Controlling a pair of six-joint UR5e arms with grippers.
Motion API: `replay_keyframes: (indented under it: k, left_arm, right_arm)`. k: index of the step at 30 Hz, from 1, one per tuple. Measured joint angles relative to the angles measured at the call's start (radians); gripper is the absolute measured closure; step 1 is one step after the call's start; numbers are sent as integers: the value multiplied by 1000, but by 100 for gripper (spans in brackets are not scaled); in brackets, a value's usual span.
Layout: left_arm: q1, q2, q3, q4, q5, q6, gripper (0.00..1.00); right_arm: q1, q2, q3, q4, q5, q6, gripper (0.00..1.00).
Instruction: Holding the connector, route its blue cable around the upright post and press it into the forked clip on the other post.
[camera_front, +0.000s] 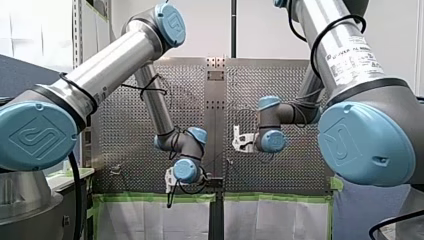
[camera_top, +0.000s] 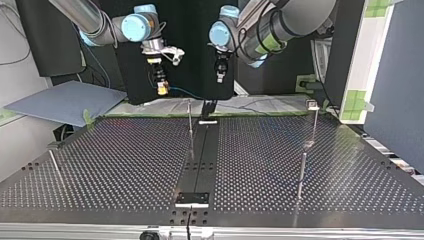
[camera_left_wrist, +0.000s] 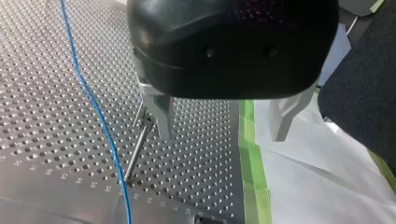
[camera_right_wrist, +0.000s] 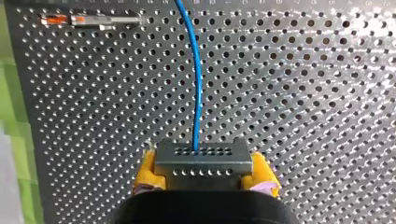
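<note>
Well, the right end effector (camera_right_wrist: 205, 171) has the connector (camera_right_wrist: 201, 158) gripped between its yellow pads (camera_right_wrist: 145, 173), a dark grey block with rows of small holes on its face. The blue cable (camera_right_wrist: 198, 84) comes out of the middle of that face and runs ahead of the end effector over the perforated table (camera_right_wrist: 303, 93), bending slightly as it goes. Off to one side of the cable, well apart from it, a thin metal post (camera_right_wrist: 105, 20) with an orange tip shows from the right wrist view.

The left end effector (camera_left_wrist: 223, 135) hangs above the table with its metal fingers (camera_left_wrist: 159, 109) spread wide and nothing between them. Just beside one finger stands another slim post (camera_left_wrist: 137, 149), and the cable passes close by its foot; whether the two touch I cannot tell. Under the other finger lie a strip of green tape (camera_left_wrist: 250, 154) along the table's edge and white paper (camera_left_wrist: 317, 177) beyond it.

From across the table both arms hang over its far edge, the right one holding the connector in the air, the left one just beside it near the middle
</note>
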Motion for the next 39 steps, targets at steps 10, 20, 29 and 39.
replay_keyframes:
  k: [10, 20, 29, 39]
  left_arm:
    - [9, 0, -5, 14, 6, -3, 0]
    - [5, 0, -5, 78, 69, -11, 0]
    - [12, -1, -5, 161, 158, -82, 0]
    - [37, -3, -5, 150, 256, -109, 0]
  right_arm:
    - [1, 8, 90, -89, 79, 16, 100]
    - [-9, 77, 161, -154, 153, 13, 100]
    - [-12, 162, 152, -158, 150, 10, 100]
    - [-12, 158, 135, -135, 116, 12, 100]
